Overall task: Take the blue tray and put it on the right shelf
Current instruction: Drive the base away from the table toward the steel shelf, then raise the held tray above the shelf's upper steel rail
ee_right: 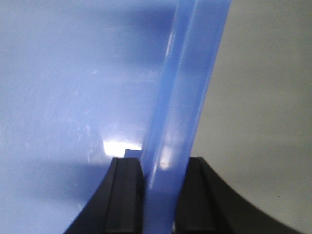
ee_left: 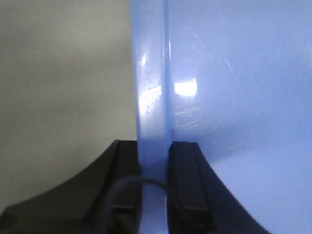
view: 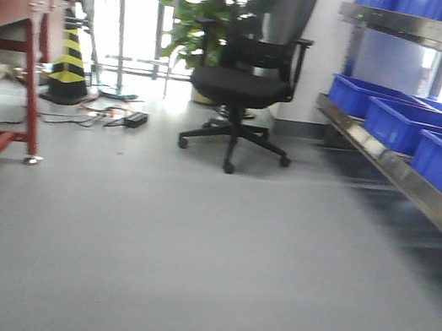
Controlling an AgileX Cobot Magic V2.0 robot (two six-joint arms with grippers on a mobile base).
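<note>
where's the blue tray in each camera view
Front view: not clearly in it; a thin blue strip at the top left edge may be its rim.
Left wrist: the blue tray fills the right side, its rim upright at centre, clamped by the left gripper.
Right wrist: the tray fills the left side, rim at centre in the right gripper.
Shared landmark: the grey floor.

blue tray (ee_left: 234, 97) 1 | dark-blue bins (view: 410, 135) 3, perhaps more | chair (view: 240, 83) 1 | cone (view: 69, 66) 1 | plant (view: 196, 7) 1

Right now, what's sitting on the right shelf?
The right shelf holds deep blue bins on its lower level; more bins stand above. Their contents and the shelf past the frame cannot be seen.
</note>
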